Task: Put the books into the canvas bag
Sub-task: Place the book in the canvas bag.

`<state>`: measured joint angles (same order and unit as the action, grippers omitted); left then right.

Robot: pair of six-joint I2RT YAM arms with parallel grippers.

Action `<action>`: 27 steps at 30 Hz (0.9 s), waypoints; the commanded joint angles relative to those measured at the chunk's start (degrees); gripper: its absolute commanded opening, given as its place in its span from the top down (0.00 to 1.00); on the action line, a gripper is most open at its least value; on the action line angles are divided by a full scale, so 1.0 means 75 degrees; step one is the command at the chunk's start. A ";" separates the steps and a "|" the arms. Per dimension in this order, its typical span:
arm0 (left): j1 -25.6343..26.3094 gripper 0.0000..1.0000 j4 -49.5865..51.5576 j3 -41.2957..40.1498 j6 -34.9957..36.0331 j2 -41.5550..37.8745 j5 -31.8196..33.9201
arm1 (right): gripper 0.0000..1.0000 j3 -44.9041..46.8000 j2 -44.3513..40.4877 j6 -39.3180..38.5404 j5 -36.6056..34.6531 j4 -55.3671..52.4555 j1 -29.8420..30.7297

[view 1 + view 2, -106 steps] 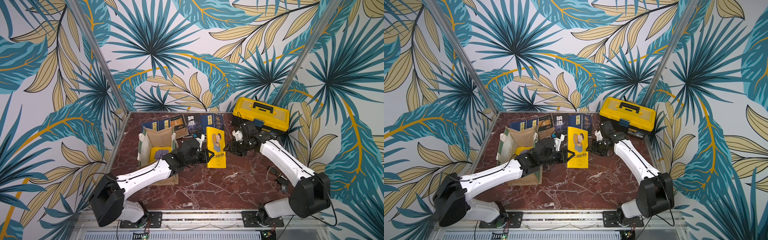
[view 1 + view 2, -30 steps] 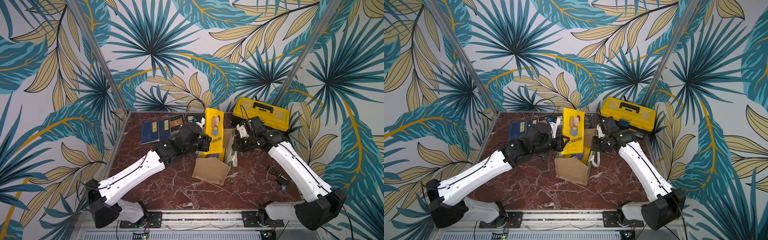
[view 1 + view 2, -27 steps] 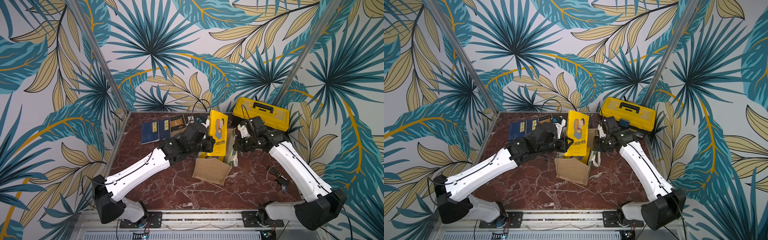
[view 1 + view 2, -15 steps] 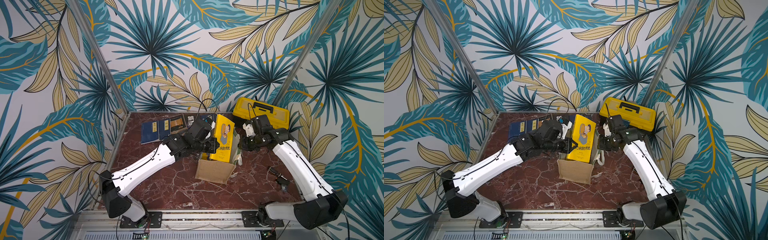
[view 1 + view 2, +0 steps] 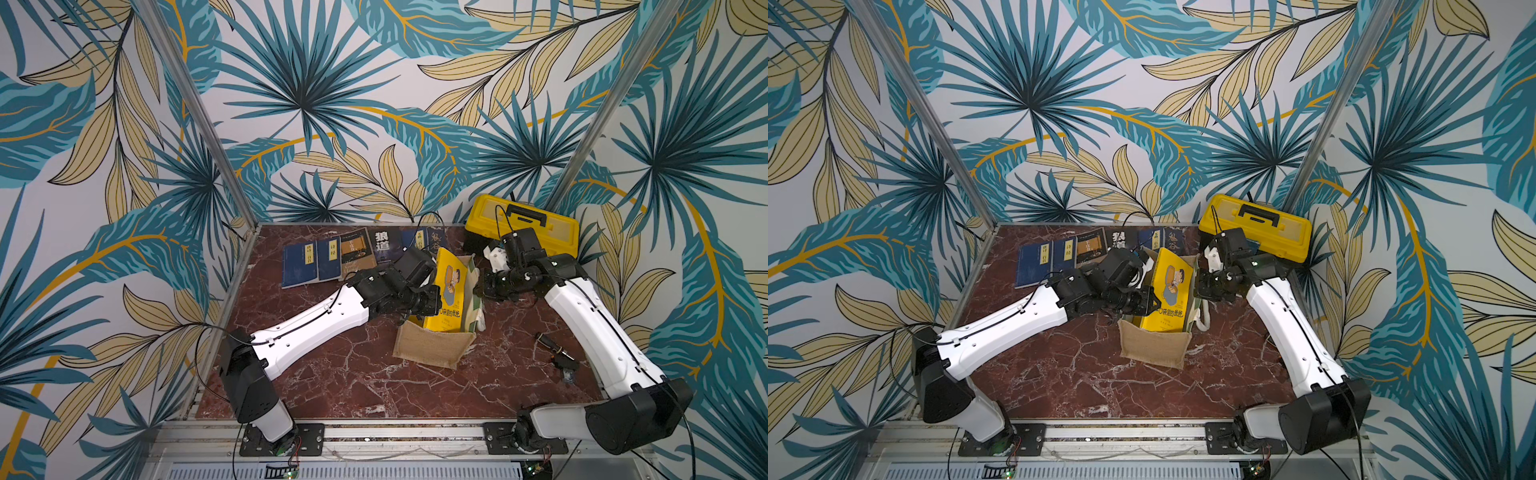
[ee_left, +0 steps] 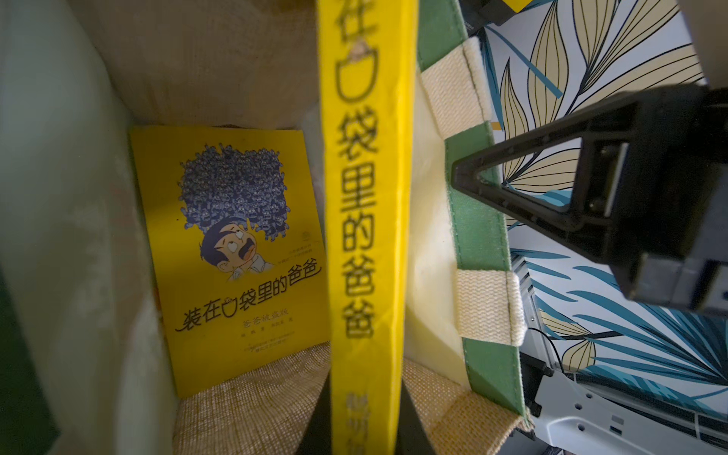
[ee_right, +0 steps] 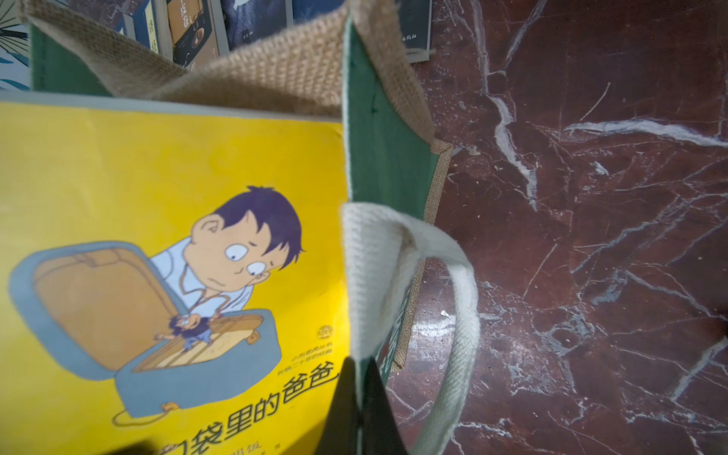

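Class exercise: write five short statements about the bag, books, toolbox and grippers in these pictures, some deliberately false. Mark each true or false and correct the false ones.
1. The left gripper holds a yellow book partly inside the canvas bag. True.
2. The bag holds nothing else. False: a second yellow book lies on its bottom.
3. The right gripper has its jaws shut on the bag's rim. True.
4. The toolbox stands open. False: its lid is shut.
5. Several other books lie flat near the back wall. True.
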<state>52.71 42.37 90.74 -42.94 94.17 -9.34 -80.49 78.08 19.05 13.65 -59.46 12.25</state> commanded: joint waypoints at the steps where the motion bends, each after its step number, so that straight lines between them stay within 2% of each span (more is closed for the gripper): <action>1: 0.0027 1.00 -0.0144 0.0409 -0.0184 0.0311 0.0076 | 1.00 -0.0023 0.0077 0.0020 0.0293 0.0173 -0.0028; 8: 0.0027 0.98 -0.0143 0.0312 -0.0264 0.1167 -0.0059 | 1.00 0.0084 0.0094 -0.0064 0.0366 0.0084 -0.0028; 12: 0.0027 0.84 -0.0004 0.0392 -0.0192 0.1131 0.0216 | 1.00 0.0068 0.0072 -0.0113 0.0236 -0.0003 -0.0028; 19: -0.0031 0.63 0.0453 0.0723 0.0338 0.0321 0.1354 | 1.00 -0.0067 0.0057 -0.0196 -0.0068 -0.0150 -0.0039; 23: -0.0089 0.61 0.0640 0.0871 0.0681 -0.0339 0.2056 | 0.83 -0.0264 0.0066 -0.0129 -0.0211 -0.0318 -0.0030; 27: -0.0257 0.59 0.0725 0.0672 0.1010 -0.1088 0.2731 | 0.77 -0.0670 0.0006 -0.0044 -0.0443 -0.0538 -0.0016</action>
<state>51.81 46.22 94.19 -38.39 90.06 5.13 -83.22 78.50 18.59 12.60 -60.95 12.19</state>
